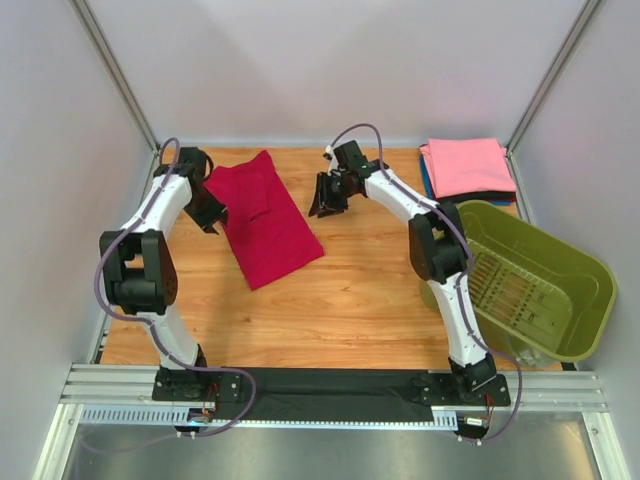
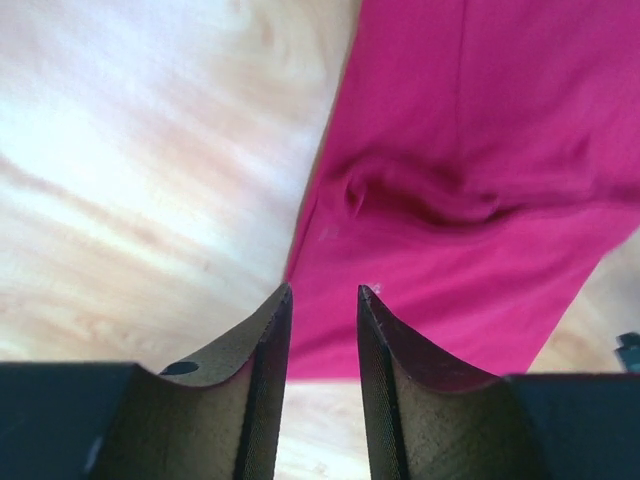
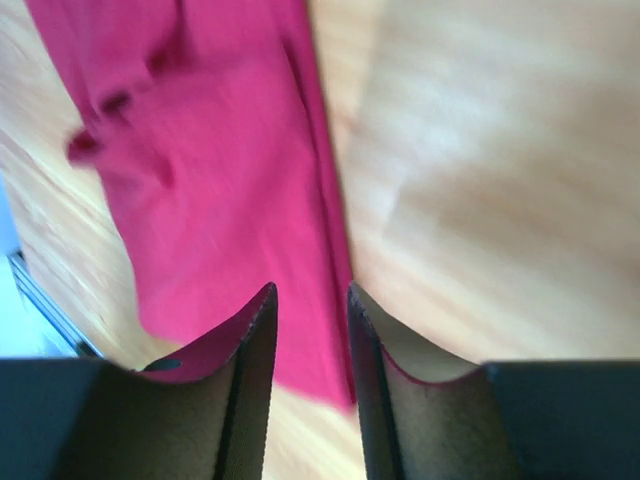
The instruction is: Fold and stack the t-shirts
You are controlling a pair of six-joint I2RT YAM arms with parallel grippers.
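A crimson-red t-shirt [image 1: 265,215] lies on the table [image 1: 350,290] at the back left, folded into a long slanted strip. My left gripper [image 1: 213,218] hovers just off its left edge, open and holding nothing. In the left wrist view the red t-shirt [image 2: 470,180] lies ahead of the left gripper [image 2: 322,300], apart from the fingers. Right of the shirt, my right gripper [image 1: 323,203] is also open and holds nothing. The right wrist view shows the shirt's edge [image 3: 220,180] below the right gripper [image 3: 310,295]. A folded pink t-shirt [image 1: 467,165] tops a stack at the back right, with blue [image 1: 427,181] and black [image 1: 490,196] edges under it.
An olive-green plastic basket [image 1: 525,285] stands tilted at the right edge, just in front of the stack. Grey walls close in the left, back and right sides. A black cloth strip [image 1: 320,385] runs between the arm bases at the near edge.
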